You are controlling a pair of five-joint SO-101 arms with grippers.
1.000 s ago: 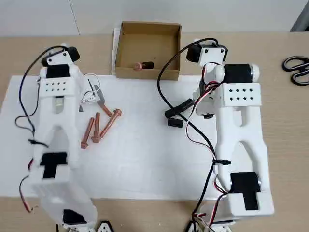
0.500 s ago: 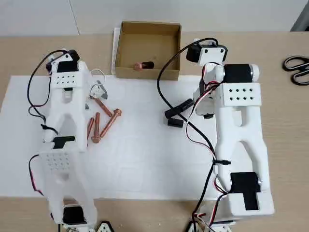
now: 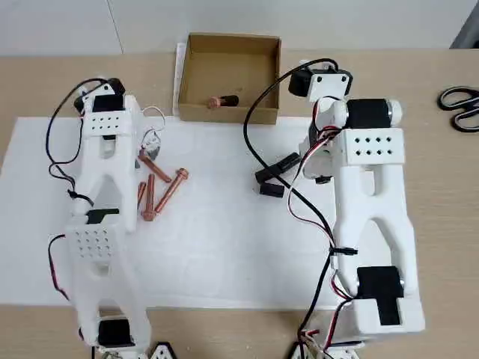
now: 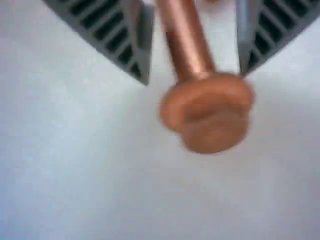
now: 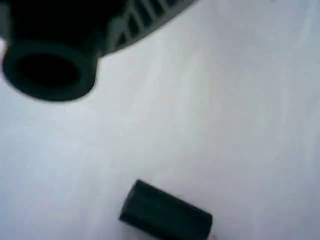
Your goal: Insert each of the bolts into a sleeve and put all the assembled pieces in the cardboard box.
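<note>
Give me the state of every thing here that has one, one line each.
left gripper: open, jaws either side of copper bolt
copper bolt: lying on white sheet, unsleeved
three other bolts: loose on the sheet, unsleeved
right gripper: shut on black sleeve
black sleeve: held above the sheet, bore empty
second sleeve: lying on the sheet
cardboard box: open, one assembled piece inside
</note>
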